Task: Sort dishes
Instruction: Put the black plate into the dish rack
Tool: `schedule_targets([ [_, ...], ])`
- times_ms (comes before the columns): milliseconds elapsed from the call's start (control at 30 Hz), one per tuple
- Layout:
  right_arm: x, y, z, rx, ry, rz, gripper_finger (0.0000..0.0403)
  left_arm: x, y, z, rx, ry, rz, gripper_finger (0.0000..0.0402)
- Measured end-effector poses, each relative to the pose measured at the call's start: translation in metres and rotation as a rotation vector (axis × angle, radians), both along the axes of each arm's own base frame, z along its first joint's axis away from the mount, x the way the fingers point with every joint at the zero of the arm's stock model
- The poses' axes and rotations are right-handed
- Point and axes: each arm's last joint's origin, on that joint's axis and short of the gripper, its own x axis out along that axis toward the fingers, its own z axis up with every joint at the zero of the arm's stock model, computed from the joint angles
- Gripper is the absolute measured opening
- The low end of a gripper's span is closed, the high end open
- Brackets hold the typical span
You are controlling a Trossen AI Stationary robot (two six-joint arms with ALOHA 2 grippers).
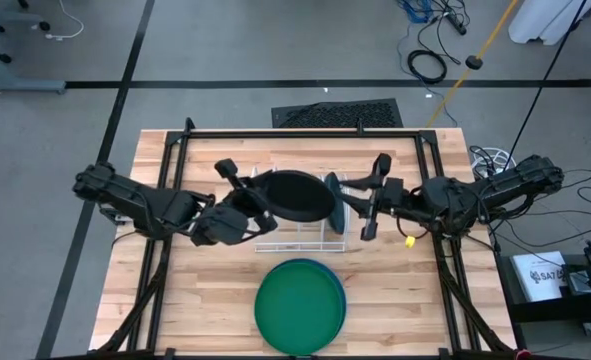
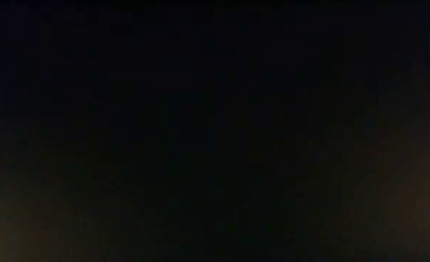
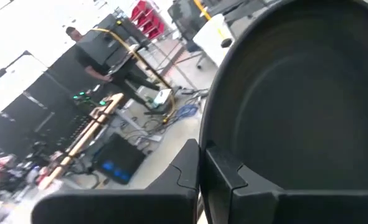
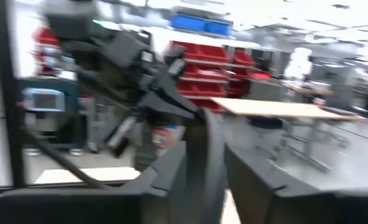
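A small dark dish (image 1: 295, 195) is held tilted over the white wire rack (image 1: 300, 238) at the table's middle. My left gripper (image 1: 260, 205) is shut on its left rim, and my right gripper (image 1: 347, 203) is partly open around its right rim. The left wrist view shows the dish's hollow face (image 3: 296, 112). The right wrist view shows it edge-on (image 4: 212, 143). The green plate (image 1: 297, 305) lies flat on the dark blue plate (image 1: 343, 300) near the front edge. A second dark dish stands upright in the rack. The low view is black. My left gripper pinches the dish's rim (image 3: 203, 146) between its two fingers, coming level from the table's left. The dish stands tilted, lifted above the rack. My right gripper has the opposite rim (image 4: 210, 165) between its two fingers (image 4: 171, 171), coming level from the table's right. The dish is edge-on to them.
A black frame (image 1: 295, 133) runs around the table's far and side edges. A small yellow object (image 1: 411, 241) hangs from my right arm, right of the rack. Bare wood lies left and right of the stacked plates.
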Motion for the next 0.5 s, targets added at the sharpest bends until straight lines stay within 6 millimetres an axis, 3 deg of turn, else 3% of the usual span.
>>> schedule_targets([
  [200,0.001,-0.004,-0.003,-0.005,0.032,-0.063,0.0173,0.009,0.004,-0.003,0.054,0.035,0.032,0.0012],
  [367,0.008,-0.007,0.006,-0.015,0.118,-0.082,0.0179,0.014,0.003,0.001,0.094,0.034,0.034,0.0012],
  [500,0.026,-0.009,0.019,-0.041,0.231,-0.147,0.0168,0.015,0.003,0.005,0.128,0.043,0.044,0.0012],
])
